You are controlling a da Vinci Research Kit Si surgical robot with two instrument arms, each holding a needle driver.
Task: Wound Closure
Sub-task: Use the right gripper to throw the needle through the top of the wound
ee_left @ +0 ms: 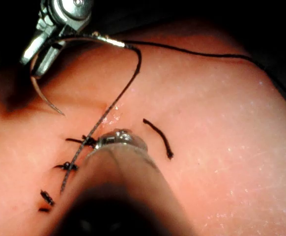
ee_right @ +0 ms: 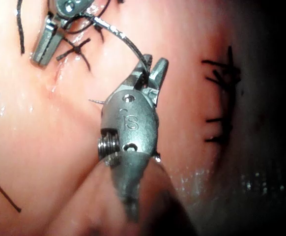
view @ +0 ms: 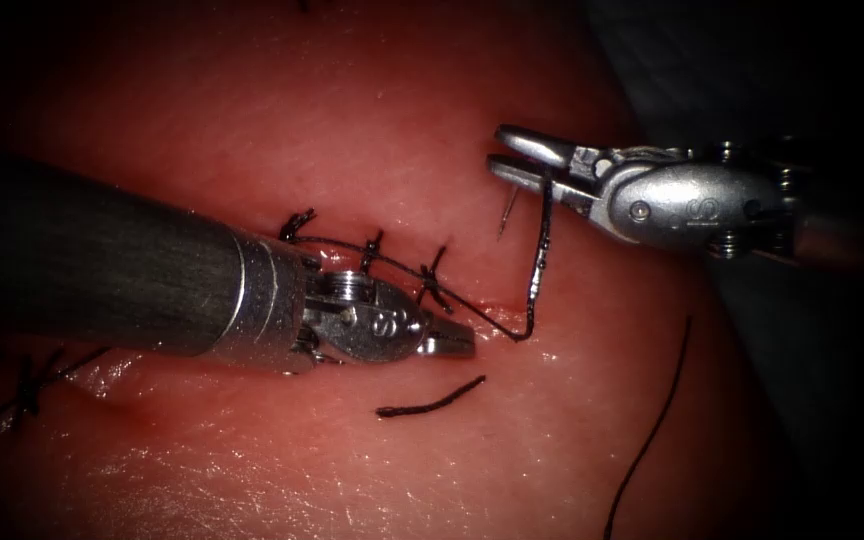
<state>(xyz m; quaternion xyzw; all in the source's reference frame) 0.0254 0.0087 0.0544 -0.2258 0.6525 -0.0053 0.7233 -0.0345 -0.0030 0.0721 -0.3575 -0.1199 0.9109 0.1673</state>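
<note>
the right hand (view: 512,155) is closed on the curved needle (view: 542,215) around its middle, clear of the tissue (view: 372,120) just right of the cut (view: 472,305), thread (view: 482,318) trailing from the last stitch (view: 434,280), while the left hand (view: 457,343) rests there closed on nothing.

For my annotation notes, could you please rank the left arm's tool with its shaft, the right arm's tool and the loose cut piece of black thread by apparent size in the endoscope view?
1. Left arm's steel tool with its dark shaft; nearness to the camera may inflate it.
2. Right arm's steel tool, holding the curved needle.
3. Loose cut piece of black thread on the tissue.
</note>
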